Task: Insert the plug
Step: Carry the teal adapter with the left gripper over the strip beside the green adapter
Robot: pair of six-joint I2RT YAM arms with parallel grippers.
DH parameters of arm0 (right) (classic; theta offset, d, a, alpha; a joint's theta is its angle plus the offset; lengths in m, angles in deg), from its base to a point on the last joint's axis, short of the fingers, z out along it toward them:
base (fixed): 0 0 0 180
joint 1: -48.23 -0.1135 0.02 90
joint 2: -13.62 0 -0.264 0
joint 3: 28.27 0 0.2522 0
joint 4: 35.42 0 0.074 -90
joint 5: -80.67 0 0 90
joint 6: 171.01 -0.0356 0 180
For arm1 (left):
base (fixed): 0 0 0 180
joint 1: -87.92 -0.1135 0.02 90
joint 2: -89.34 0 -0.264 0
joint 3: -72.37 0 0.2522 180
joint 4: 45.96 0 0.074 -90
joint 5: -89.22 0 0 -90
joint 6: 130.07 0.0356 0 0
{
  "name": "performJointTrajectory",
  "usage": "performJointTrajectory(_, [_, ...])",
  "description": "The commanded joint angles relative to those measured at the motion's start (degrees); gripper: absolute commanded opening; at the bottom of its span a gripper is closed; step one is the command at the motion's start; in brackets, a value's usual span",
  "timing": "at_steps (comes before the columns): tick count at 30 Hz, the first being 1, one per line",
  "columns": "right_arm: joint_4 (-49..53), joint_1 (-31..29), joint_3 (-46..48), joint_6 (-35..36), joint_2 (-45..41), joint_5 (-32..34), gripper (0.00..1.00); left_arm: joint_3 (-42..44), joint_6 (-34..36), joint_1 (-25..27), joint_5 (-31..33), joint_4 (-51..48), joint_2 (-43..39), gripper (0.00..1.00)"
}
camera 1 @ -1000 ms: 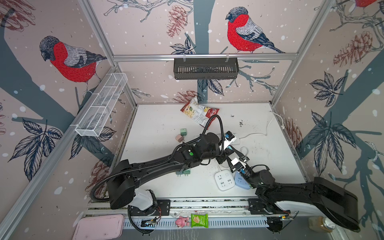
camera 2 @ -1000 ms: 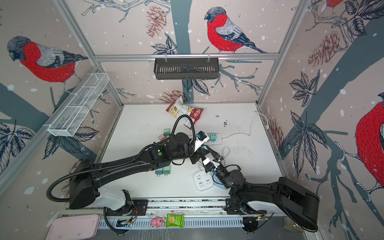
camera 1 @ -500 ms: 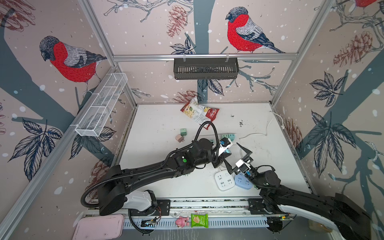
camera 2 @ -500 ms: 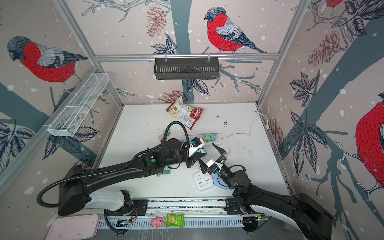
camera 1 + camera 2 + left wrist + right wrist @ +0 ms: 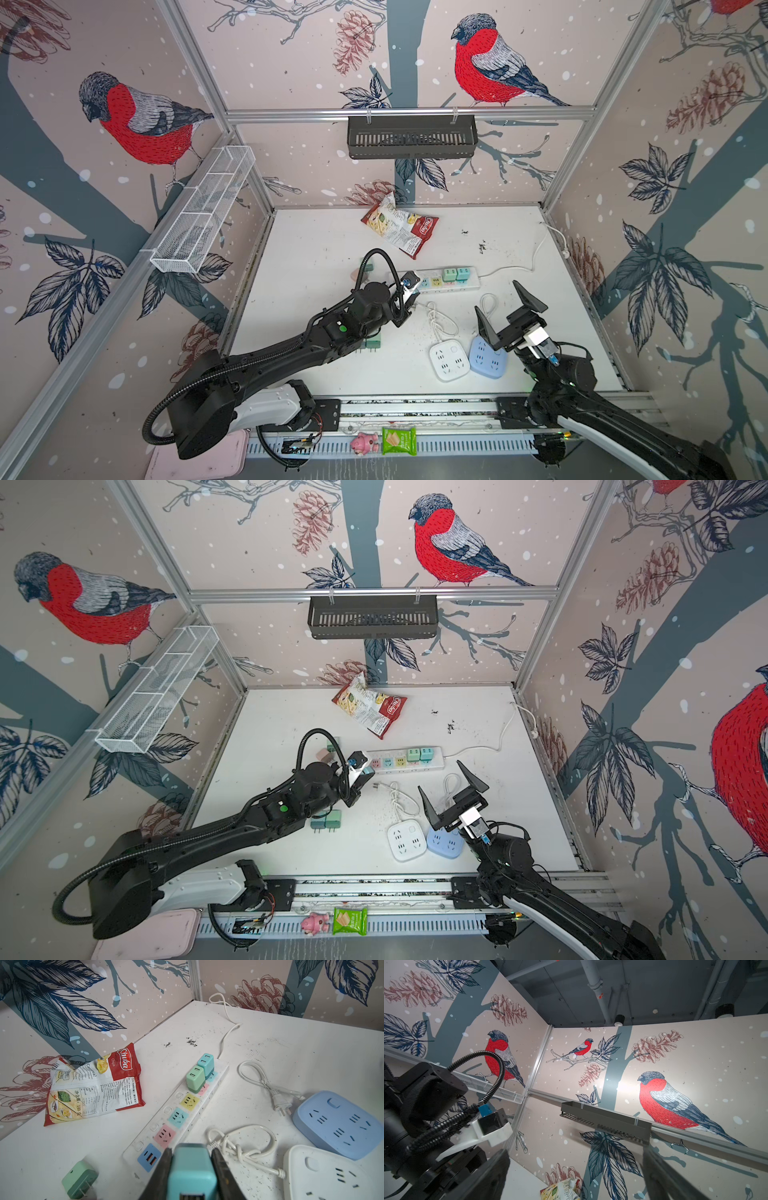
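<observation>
Gripping teal plug, left tool is hovering at power strip end. Right tool is hanging spread wide, holding nothing.

Near the back edge of the bench, about midway along it, a red-and-white Chuba cassava chips bag lying flat. Toward the front edge, right of centre, a white square socket and a blue square socket side by side. Hung on the back wall, a black slotted basket; on the left wall, a white wire basket. Below the front edge, a pink pig toy just beside a green snack packet; off the front left corner, a pink tray.
</observation>
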Motion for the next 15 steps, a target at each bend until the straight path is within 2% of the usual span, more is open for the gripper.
performJointTrajectory(1, [0.00, 2.22, 13.11, -5.88, 0.34, 1.34, 1.00, 0.32, 3.88, -0.07, -2.85, 4.70, 0.03, 0.00])
performJointTrajectory(4, [-1.26, 5.39, 12.89, -9.15, 1.62, 2.56, 1.00, -2.00, 8.07, 0.01, -4.03, 0.54, 2.24, 0.00])
performJointTrajectory(10, [-1.38, 11.37, 10.94, -14.72, 5.99, 0.23, 1.00, -11.18, 8.74, 0.19, -16.55, -9.52, 8.77, 0.00])
performJointTrajectory(12, [-1.69, 12.40, 10.24, -15.49, 7.86, -0.57, 1.00, -13.21, 8.70, 0.20, -15.84, -11.51, 10.56, 0.00])
performJointTrajectory(15, [-1.40, 12.95, 8.80, -16.04, 10.79, -0.56, 1.00, -16.61, 9.26, 0.20, -10.96, -16.14, 12.81, 0.00])
